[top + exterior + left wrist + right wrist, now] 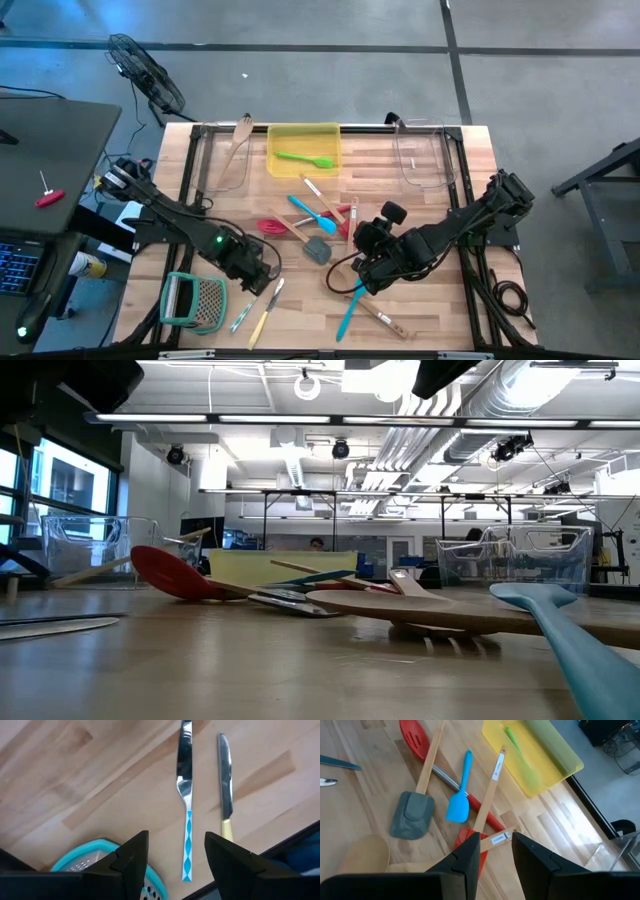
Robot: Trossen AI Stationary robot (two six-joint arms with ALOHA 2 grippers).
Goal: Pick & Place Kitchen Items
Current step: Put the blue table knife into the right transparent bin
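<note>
Kitchen items lie mid-table: a grey spatula (412,812), a blue spatula (460,802), a red slotted spoon (415,737) and wooden-handled utensils (490,790). A green spatula (305,158) lies in the yellow bin (303,130). Near the front edge a knife with a blue-patterned handle (186,795) and a yellow-handled knife (225,780) lie flat side by side. My left gripper (177,840) hangs open above the patterned knife, pointing down, clear of it. My right gripper (495,845) hovers open over the central pile (360,240), holding nothing.
A teal-framed grater (195,302) lies just left of the two knives. Clear bins stand at the far left (225,160), holding a wooden spoon (240,135), and far right (420,155). A teal spatula (350,310) and a wooden utensil (382,318) lie front centre.
</note>
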